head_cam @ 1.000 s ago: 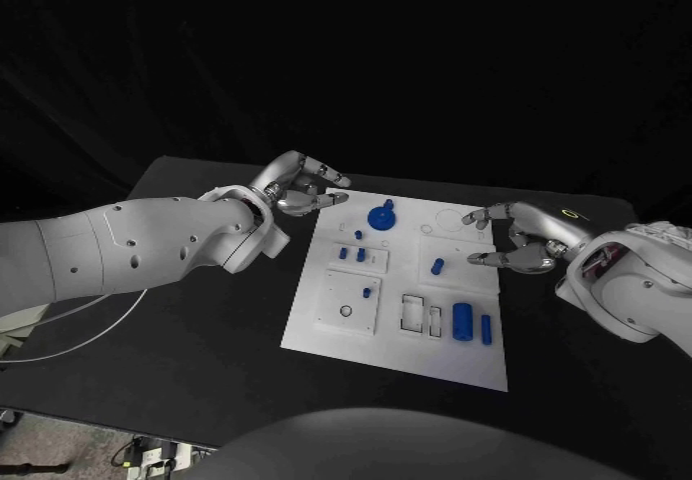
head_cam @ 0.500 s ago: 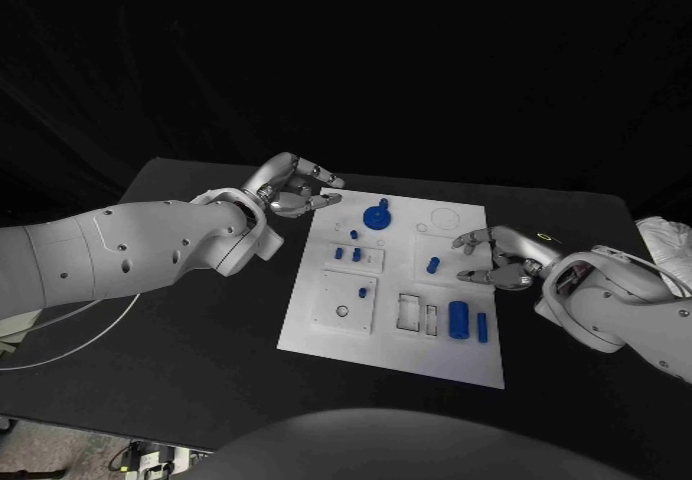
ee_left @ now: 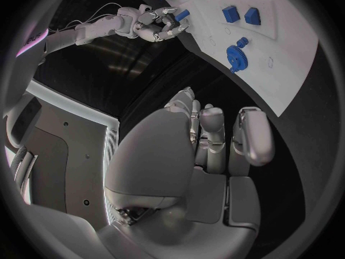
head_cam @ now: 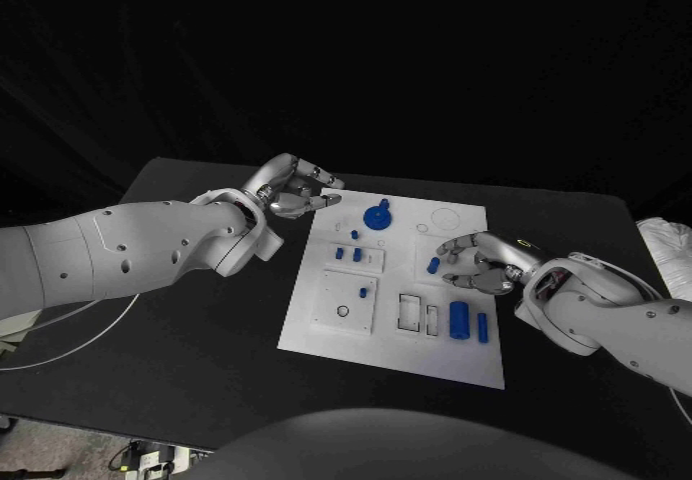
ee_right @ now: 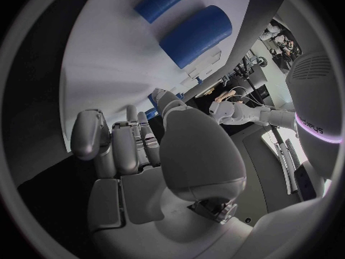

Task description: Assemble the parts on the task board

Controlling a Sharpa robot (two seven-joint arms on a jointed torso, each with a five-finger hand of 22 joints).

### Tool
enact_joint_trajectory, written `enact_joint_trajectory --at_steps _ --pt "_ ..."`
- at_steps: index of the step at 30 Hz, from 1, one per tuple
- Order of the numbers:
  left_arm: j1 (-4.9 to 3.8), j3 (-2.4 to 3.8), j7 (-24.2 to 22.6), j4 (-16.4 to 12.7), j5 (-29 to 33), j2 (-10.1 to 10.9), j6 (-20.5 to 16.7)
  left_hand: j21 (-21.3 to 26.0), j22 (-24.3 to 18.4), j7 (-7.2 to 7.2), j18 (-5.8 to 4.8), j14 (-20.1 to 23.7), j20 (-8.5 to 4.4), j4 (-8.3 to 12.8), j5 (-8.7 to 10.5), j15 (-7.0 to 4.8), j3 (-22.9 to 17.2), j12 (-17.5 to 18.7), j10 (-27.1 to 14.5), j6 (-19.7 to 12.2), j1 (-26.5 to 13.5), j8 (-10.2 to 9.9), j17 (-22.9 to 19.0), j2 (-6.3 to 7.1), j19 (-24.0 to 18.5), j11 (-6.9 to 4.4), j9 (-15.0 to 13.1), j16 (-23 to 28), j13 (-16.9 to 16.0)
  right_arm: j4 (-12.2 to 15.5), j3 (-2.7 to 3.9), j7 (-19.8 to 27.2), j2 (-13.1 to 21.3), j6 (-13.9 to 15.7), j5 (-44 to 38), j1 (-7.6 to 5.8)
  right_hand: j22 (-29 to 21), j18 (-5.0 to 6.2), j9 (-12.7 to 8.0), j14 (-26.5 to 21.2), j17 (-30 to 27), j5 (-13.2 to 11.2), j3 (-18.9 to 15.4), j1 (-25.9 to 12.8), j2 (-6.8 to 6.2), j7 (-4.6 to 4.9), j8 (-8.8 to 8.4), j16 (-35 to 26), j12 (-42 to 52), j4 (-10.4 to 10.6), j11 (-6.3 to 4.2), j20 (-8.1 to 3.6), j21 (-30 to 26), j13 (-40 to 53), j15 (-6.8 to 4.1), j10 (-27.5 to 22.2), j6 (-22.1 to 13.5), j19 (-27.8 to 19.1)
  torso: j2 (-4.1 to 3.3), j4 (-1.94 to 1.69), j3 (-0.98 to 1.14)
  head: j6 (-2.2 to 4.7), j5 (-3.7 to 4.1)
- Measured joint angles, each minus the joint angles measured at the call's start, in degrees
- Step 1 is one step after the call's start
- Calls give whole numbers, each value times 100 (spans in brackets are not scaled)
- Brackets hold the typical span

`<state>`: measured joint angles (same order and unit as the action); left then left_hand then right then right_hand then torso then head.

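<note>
The task board [head_cam: 346, 330] lies in the middle of the head view, on the black table [head_cam: 188, 340], a little turned. Near its upper edge sits a blue gear-shaped part [head_cam: 378, 217]. Below it, in the left column, two small blue pegs [head_cam: 349, 254] stand side by side, and one more small peg [head_cam: 364, 293] is lower. In the lower right of the board a thick blue cylinder [head_cam: 459, 320] lies beside a thinner blue bar [head_cam: 483, 326].

A small blue part [head_cam: 434, 265] is at the centre right of the board, and the right hand [head_cam: 477, 262] is over the board just beside it, with the fingers bent toward it. I cannot tell if the fingers touch or hold this part.

The left hand [head_cam: 296, 187] hangs at the upper left corner of the board, over the table. Its fingers are curled in and hold nothing.
</note>
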<state>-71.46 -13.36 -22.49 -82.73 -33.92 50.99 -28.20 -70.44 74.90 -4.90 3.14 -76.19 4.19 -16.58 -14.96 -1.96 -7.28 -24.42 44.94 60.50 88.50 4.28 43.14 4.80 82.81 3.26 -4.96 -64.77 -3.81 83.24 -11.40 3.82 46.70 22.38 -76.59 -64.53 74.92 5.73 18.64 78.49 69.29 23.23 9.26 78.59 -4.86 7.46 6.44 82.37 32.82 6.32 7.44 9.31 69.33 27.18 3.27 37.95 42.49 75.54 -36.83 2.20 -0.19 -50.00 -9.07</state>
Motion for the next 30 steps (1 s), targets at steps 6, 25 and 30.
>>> enact_joint_trajectory --at_steps 6,25,30 --pt "3 0 0 6 0 -8 21 0 0 0 0 0 0 0 0 0 0 -23 12 0 6 0 0 -6 0 12 0 0 0 -75 2 76 -130 36 60 26 -1 0 38 0 -6 131 60 0 0 30 67 0 186 -41 -24 0 0 77 0 172 87 0 -1 -3 0 0 4" --pt "12 0 40 21 -8 -33 96 0 0 -20 0 0 0 0 -21 0 -34 -44 32 20 51 0 0 -51 0 32 4 0 0 -276 4 187 -416 88 174 53 -1 0 930 21 -60 1067 619 233 10 61 1007 22 961 -363 -264 -155 67 539 -188 673 967 9 2 -9 2 0 -22" --pt "41 0 56 30 -12 -40 118 0 0 -20 0 0 0 1 -21 0 -34 -44 42 20 51 0 -6 -51 0 41 4 0 0 -284 4 212 -415 109 203 59 -1 0 1127 11 -121 1368 746 249 24 61 1464 22 999 -525 -301 -197 106 572 -239 778 958 9 4 -7 1 0 -32"
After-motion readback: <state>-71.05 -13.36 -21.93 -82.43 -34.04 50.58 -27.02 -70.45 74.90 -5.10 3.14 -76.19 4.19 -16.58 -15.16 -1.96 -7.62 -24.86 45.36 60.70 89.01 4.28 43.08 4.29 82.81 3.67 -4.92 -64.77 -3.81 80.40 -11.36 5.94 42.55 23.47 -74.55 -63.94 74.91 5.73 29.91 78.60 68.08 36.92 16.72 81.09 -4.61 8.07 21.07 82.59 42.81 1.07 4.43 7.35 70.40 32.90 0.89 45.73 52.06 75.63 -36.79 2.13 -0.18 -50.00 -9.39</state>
